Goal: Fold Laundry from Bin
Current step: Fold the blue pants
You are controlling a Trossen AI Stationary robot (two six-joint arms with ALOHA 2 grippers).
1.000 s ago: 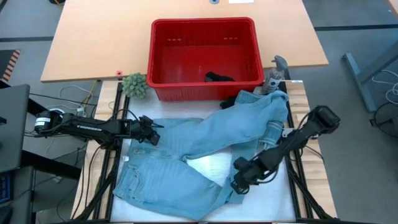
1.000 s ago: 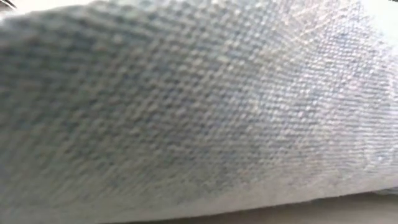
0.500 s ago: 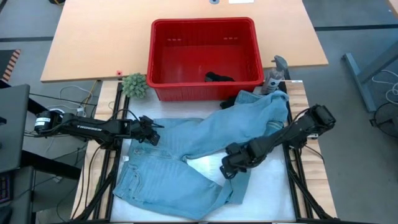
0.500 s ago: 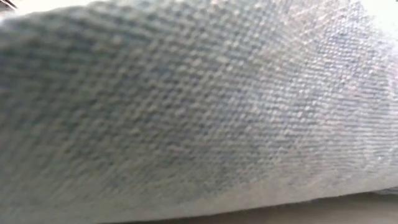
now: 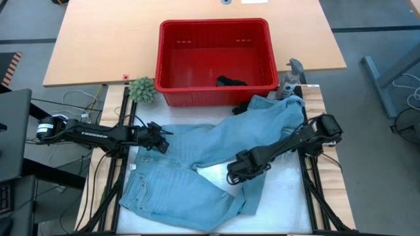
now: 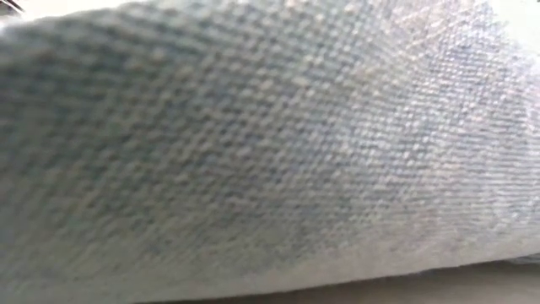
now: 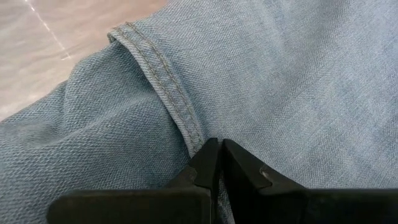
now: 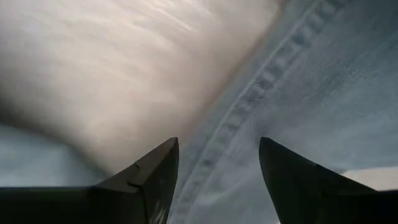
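Note:
A pair of light blue denim jeans lies spread on the white table top, one leg reaching up toward the red bin. A black garment lies in the bin. My left gripper is shut on the jeans' left part. My right gripper stands open over the jeans' middle, its fingers on either side of a stitched edge without touching it. The low view is filled by denim close up. My left gripper pinches a stitched seam of the denim between its two shut fingers, at the seam's end. The fingers slant down from the table's left. The cloth lies on the table, bunched and slack around the hold.
A small green plant stands left of the bin and a grey spray bottle to its right. A bare patch of table shows between the jeans' legs. A wooden table top lies behind.
My right gripper has moved toward the table's left and a little toward its far edge, from the jeans' near right part to above their middle. The jeans and my left gripper have stayed in place.

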